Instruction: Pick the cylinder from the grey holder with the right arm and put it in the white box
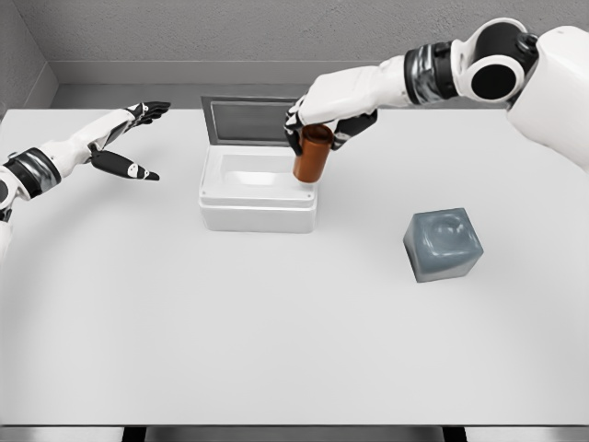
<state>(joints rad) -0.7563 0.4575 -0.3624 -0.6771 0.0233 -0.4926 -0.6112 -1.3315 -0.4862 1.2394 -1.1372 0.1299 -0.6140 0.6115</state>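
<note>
A broad white worktop (276, 331) fills most of the view under soft, even light. Beyond its far edge stands a grey textured wall (230, 28), with a darker strip along its foot.

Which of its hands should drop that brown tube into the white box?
The right robot hand: it already grips the brown cylinder over the white box's right edge. The left robot hand hangs open off to the box's left, holding nothing.
</note>
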